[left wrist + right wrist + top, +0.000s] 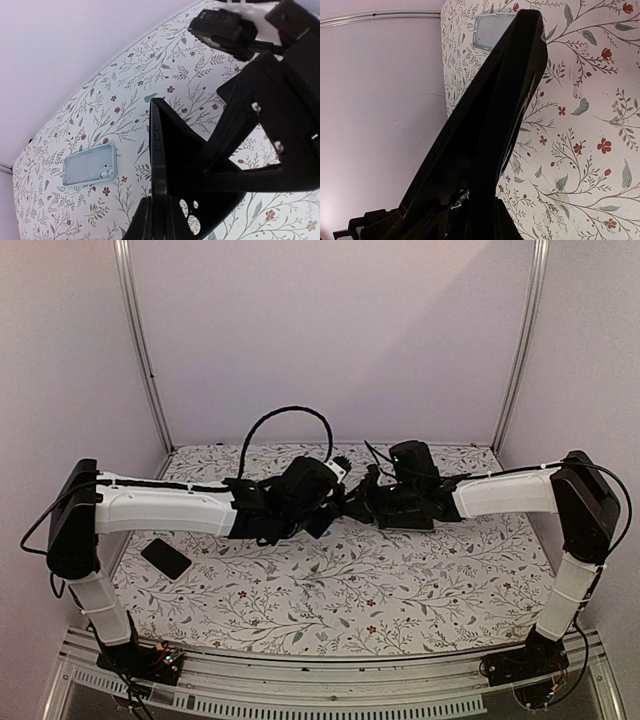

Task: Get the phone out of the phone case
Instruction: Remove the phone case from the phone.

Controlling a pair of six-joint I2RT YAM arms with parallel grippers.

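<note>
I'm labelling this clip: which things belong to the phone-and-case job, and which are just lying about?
In the job: black case, held above the table; left fingers and right fingers gripping it.
Lying about: clear case, flat on the table; dark flat slab, perhaps a phone, near the left edge.

Top external: high, behind the arm bases, looking down and forward over the whole floral counter (400,590). Left wrist: close, angled across counter. Right wrist: closer, steeply tilted. Wrist views share dark phone (159,165) and pale rectangle (90,164).
</note>
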